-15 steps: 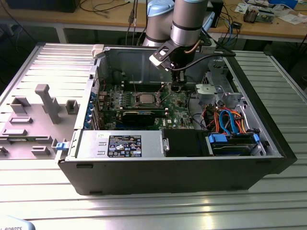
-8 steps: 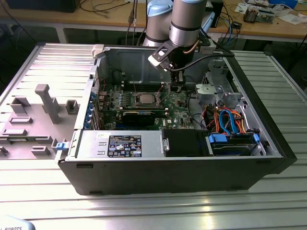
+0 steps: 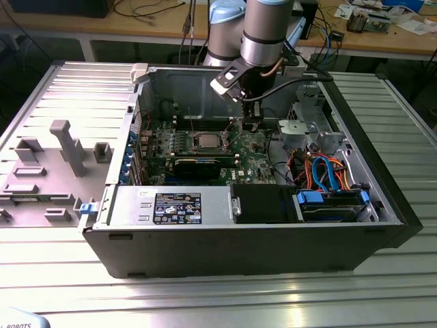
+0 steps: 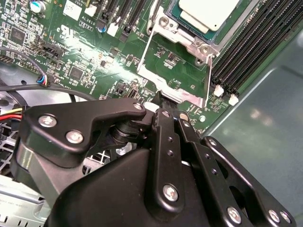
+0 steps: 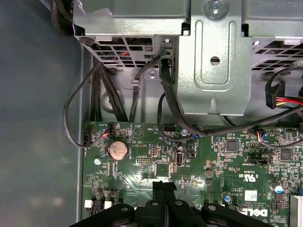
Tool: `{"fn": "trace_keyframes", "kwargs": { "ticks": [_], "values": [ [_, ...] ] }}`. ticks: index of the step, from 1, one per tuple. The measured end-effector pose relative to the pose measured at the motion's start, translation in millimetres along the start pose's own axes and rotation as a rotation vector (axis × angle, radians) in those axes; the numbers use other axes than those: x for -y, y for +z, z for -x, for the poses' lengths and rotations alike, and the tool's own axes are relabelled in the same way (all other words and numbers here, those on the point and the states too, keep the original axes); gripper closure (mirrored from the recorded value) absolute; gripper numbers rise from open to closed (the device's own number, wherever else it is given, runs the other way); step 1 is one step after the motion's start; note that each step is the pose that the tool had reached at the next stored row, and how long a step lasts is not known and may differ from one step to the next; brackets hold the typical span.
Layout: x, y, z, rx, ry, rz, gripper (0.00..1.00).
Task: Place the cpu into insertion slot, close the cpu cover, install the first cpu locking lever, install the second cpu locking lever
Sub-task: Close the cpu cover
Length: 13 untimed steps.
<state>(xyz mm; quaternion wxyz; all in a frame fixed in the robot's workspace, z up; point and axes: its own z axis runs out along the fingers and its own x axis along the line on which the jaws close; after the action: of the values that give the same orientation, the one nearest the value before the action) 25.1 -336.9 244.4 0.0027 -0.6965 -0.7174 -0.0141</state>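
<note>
The cpu [image 4: 208,12] lies flat in the insertion slot [image 4: 164,21], its dull silver top facing up; in the exterior view the cpu [image 3: 205,142] sits mid-motherboard. The cpu cover [image 4: 187,96], a thin silver frame with a square window, is swung open away from the socket over the green board. My gripper [image 4: 161,106] is shut with nothing between its fingers. Its tips are right at the cover's free edge, and I cannot tell if they touch it. In the exterior view the gripper [image 3: 250,126] hangs just to the right of the socket. The first wrist view has the shut gripper [image 5: 164,185] over bare board.
Black memory slots [image 4: 255,42] run beside the socket. A long black card [image 3: 198,164] lies in front of it. A metal drive cage [image 5: 213,61] with black cables stands to the right of the gripper. Orange and blue cables [image 3: 328,171] fill the case's right end.
</note>
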Motion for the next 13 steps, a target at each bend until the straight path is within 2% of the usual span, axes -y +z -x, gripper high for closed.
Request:
{"fn": "trace_keyframes", "kwargs": {
  "ticks": [7,13],
  "values": [
    [4.6,0.2,-0.1,-0.0001,0.000,0.0000,0.89],
    [5.8,0.2,-0.2,0.0001,0.000,-0.0001,0.89]
  ]
}}
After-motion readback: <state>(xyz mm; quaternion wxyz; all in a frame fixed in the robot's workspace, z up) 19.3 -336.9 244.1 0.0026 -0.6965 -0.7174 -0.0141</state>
